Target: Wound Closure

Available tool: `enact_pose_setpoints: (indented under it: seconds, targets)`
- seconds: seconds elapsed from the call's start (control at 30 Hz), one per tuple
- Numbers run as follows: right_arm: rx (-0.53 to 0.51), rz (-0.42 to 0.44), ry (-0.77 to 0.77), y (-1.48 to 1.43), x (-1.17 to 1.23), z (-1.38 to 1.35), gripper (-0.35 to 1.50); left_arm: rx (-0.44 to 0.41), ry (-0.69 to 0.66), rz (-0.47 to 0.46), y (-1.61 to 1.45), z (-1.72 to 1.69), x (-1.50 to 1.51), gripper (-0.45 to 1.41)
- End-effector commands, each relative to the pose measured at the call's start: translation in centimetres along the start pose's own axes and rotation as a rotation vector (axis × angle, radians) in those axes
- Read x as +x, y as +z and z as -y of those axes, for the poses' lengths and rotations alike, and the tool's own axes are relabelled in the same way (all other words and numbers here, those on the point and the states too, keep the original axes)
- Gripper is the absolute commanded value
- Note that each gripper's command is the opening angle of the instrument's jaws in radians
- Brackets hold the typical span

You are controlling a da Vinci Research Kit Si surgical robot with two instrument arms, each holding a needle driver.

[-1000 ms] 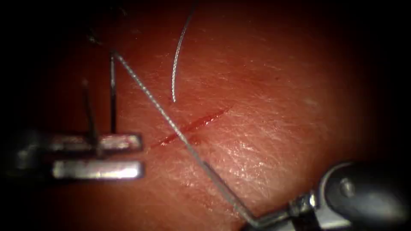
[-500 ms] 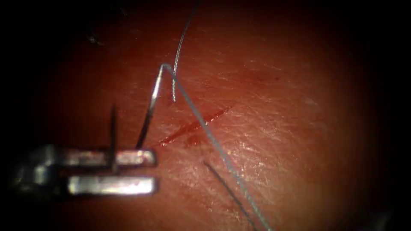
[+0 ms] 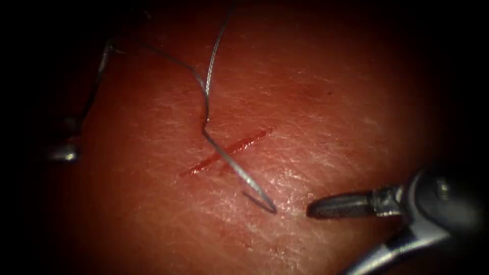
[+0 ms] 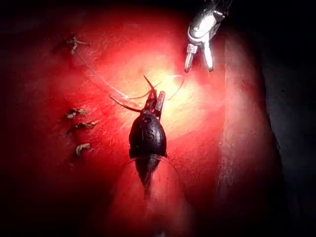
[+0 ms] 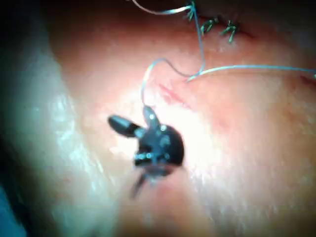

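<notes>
Older stitches were tied; the thread crossed the cut, the left tool pinched the needle outside the tissue left of the cut, and the right tool was spread, empty.

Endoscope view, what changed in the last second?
The right tool has let go of the thread, which was taut and now lies slack across the cut; its jaws stand open, empty. The left tool has drawn back leftward, holding the needle clear of the tissue. The cut looks the same.

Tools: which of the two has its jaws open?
The right tool, jaws apart and empty, right of the cut; the left tool grips the needle left of it.
</notes>
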Motion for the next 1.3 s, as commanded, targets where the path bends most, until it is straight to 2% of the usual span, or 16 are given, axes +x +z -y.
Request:
enact_pose_setpoints:
  seconds: [0.03,0.3,0.5,0.6,0.73,0.77,0.8,0.93,0.97,1.0,1.07,1.3]
  targets:
    - [0.0,-0.003,-0.002,0.12,-0.09,-0.03,1.31,-0.002,-0.002,0.0,0.06,-0.02,-0.07,-0.45]
    - [-0.032,0.009,-0.02,0.61,-0.32,-0.22,1.3,0.004,-0.004,0.001,0.03,-0.02,-0.07,-0.45]
    - [-0.067,0.005,-0.016,0.76,-0.3,-0.33,1.25,0.005,-0.004,0.001,0.03,-0.02,-0.07,-0.45]
    - [-0.079,0.003,-0.011,0.8,-0.28,-0.39,1.15,0.006,-0.004,0.001,0.03,-0.03,-0.07,-0.45]
    - [-0.09,0.002,-0.008,0.81,-0.29,-0.45,0.68,0.008,-0.004,0.002,0.04,-0.04,-0.07,-0.45]
    - [-0.089,0.002,-0.008,0.81,-0.29,-0.47,0.42,0.008,-0.004,0.002,0.04,-0.04,-0.07,-0.45]
    - [-0.072,0.005,-0.008,0.81,-0.3,-0.49,-0.3,0.009,-0.004,0.002,0.04,-0.04,-0.06,-0.45]
    - [-0.038,0.011,0.021,0.76,-0.34,-0.53,-0.35,0.009,-0.004,0.002,0.05,-0.05,-0.06,-0.45]
    - [-0.024,0.025,0.032,0.72,-0.36,-0.53,-0.35,0.01,-0.005,0.002,0.05,-0.05,-0.06,-0.45]
    - [-0.015,0.075,0.032,0.67,-0.37,-0.51,-0.35,0.01,-0.005,0.002,0.05,-0.05,-0.06,-0.45]
    - [-0.022,0.094,0.032,0.65,-0.37,-0.49,-0.35,0.01,0.001,0.002,0.05,-0.06,-0.06,-0.45]
    - [0.004,0.104,0.032,0.67,-0.34,-0.4,-0.35,0.015,0.001,0.002,0.06,-0.06,-0.06,-0.45]
